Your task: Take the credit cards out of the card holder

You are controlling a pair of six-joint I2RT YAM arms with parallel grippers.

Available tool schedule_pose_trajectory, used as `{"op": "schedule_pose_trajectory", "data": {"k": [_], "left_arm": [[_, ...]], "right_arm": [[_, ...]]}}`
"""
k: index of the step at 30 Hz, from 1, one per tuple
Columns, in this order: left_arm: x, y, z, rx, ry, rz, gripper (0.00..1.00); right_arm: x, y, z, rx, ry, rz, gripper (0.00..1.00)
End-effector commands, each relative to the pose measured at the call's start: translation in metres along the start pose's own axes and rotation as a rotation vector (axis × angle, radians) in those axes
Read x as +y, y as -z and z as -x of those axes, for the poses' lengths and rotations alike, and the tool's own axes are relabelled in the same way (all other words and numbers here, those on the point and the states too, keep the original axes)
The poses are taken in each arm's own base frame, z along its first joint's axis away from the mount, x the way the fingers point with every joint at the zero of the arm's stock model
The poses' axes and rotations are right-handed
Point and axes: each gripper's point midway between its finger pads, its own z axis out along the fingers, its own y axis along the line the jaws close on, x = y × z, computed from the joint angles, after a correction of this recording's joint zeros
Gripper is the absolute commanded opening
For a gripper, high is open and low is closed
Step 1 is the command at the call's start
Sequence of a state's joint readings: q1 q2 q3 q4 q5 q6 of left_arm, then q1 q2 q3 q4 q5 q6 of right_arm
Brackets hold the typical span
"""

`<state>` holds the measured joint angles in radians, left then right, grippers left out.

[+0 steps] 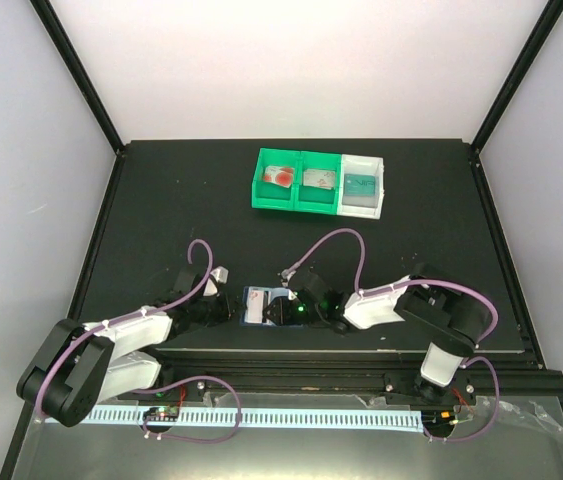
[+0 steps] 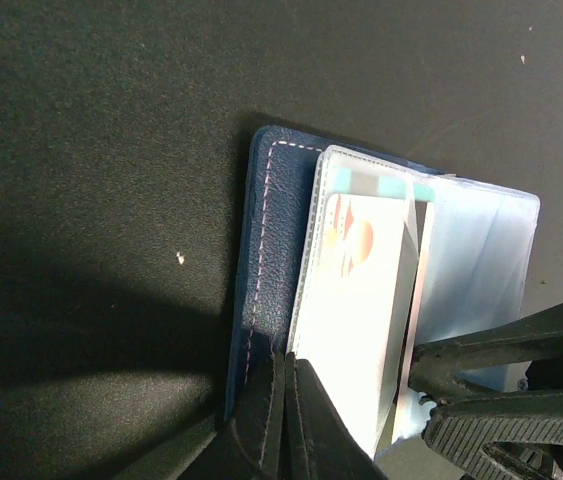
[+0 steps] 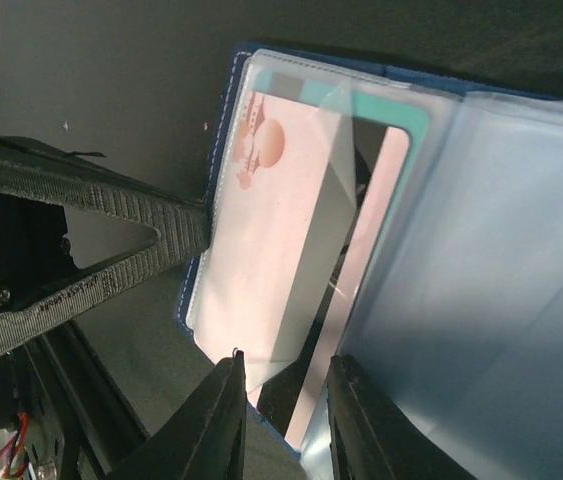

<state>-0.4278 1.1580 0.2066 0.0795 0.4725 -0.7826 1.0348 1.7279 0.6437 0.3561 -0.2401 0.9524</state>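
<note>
**A:** Where's the card holder?

**B:** The card holder [image 2: 266, 250] lies open and flat on the desk [image 1: 181, 220], close to the near edge and between the two arms. Its spread runs left-right. The stitched navy cover is on the left and the clear pockets are to the right.

**A:** Cards in it?

**B:** A red-circle card [image 3: 271, 240] sits in the left pocket on top of a teal card [image 3: 361, 100], whose far end shows past it. Both long axes run parallel to the stitched edge. The red-circle end points away from both sets of fingers.

**A:** End effectors?

**B:** The left end effector [image 2: 286, 375] has its fingers all but together, tips at the cover's near edge. I can't tell if it pinches the cover or only presses on it. The right end effector [image 3: 286, 362] is part open, with one finger on each side of the red-circle card's near corner. I can't tell if it touches the card.

**A:** Trays?

**B:** They're on the far side, well apart from the holder. The green tray [image 1: 296, 205] has a red-marked card [image 1: 279, 178] in its left compartment and a greyish card [image 1: 318, 180] in its right. The white tray [image 1: 363, 210] touches the green tray's right side and holds a teal-faced card [image 1: 361, 185].
</note>
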Motion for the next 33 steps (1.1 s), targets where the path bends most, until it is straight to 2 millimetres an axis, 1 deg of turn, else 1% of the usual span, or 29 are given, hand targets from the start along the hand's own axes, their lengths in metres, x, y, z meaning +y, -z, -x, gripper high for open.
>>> {"op": "schedule_pose_trajectory", "data": {"k": [1, 3, 7, 10, 13, 14, 18, 20, 22, 26, 28, 33], "left_arm": [[0.011, -0.002, -0.011, 0.022, 0.018, 0.037, 0.01], [0.007, -0.002, -0.015, 0.033, 0.02, 0.016, 0.02], [-0.005, 0.0, -0.019, 0.049, 0.027, -0.043, 0.02], [-0.013, 0.007, -0.016, 0.029, 0.015, -0.064, 0.11], [-0.023, 0.015, -0.003, -0.016, -0.023, -0.058, 0.19], [-0.028, 0.018, 0.0, -0.027, -0.036, -0.066, 0.2], [-0.048, 0.021, 0.004, -0.028, -0.071, -0.143, 0.21], [-0.054, 0.02, 0.003, -0.013, -0.085, -0.178, 0.18], [-0.054, 0.017, 0.0, 0.01, -0.08, -0.187, 0.12], [-0.047, 0.01, -0.006, 0.037, -0.054, -0.184, 0.06], [-0.04, 0.007, -0.008, 0.039, -0.044, -0.169, 0.04], [-0.024, 0.001, -0.02, 0.095, -0.016, -0.115, 0.02]], "right_arm": [[-0.021, 0.007, 0.006, -0.054, -0.069, -0.035, 0.25], [-0.023, 0.011, 0.007, -0.056, -0.066, -0.043, 0.25], [-0.02, 0.015, 0.005, -0.043, -0.048, -0.033, 0.25], [-0.017, 0.019, 0.004, -0.038, -0.023, -0.029, 0.26], [-0.014, 0.022, 0.004, -0.038, -0.017, -0.017, 0.27], [-0.012, 0.022, 0.004, -0.04, -0.019, -0.009, 0.27], [-0.007, 0.023, 0.003, -0.032, -0.016, 0.018, 0.27], [-0.005, 0.022, 0.001, -0.016, -0.013, 0.025, 0.27], [-0.004, 0.022, -0.001, -0.01, -0.015, 0.032, 0.27], [-0.002, 0.022, -0.002, -0.005, -0.016, 0.038, 0.27], [-0.002, 0.021, -0.003, 0.004, -0.015, 0.033, 0.27], [-0.011, 0.018, -0.008, 0.026, -0.02, -0.008, 0.27]]}}
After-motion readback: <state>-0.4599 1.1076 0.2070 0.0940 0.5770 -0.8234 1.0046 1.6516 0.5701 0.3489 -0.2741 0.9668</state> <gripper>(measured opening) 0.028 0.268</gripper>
